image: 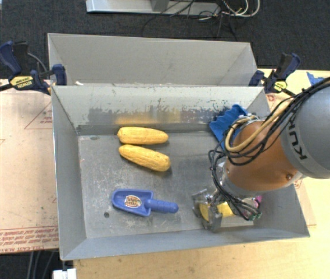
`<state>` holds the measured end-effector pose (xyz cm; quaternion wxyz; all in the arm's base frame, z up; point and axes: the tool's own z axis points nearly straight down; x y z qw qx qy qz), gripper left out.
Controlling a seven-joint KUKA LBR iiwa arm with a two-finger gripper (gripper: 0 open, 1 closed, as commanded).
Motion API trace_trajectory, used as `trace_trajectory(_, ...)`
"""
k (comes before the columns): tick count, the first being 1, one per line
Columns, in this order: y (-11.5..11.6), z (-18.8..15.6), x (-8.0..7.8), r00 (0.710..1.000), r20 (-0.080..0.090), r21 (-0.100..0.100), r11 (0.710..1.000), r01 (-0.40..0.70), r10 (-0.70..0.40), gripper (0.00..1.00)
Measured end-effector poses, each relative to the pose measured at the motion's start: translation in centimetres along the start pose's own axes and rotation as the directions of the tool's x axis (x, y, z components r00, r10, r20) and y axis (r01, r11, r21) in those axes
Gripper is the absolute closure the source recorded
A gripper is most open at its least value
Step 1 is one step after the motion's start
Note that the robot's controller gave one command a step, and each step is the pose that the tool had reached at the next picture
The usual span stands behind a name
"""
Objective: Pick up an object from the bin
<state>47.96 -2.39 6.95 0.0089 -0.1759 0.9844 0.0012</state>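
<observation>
My gripper (pixel 208 210) is low over the bin floor near the front right corner, under the arm's orange cover. A small yellow thing (pixel 223 210) lies right against it on its right side; whether it is gripped is hidden. A blue toy scoop (pixel 141 203) with a round label lies flat on the floor to the gripper's left, its handle end a short way from the gripper. A bit of something pink (pixel 258 201) peeks out beneath the arm by the right wall.
Two yellow corn cobs (pixel 143 135) (pixel 144 157) lie side by side at the back left of the floor. A blue crumpled thing (pixel 226 122) rests against the back right wall, partly behind the arm. The arm covers the right part of the bin.
</observation>
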Motion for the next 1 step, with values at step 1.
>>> trace_trajectory(1, 0.0, 0.0, 0.0, 1.0, 0.0, 0.0, 1.0, 0.0, 0.0, 1.0)
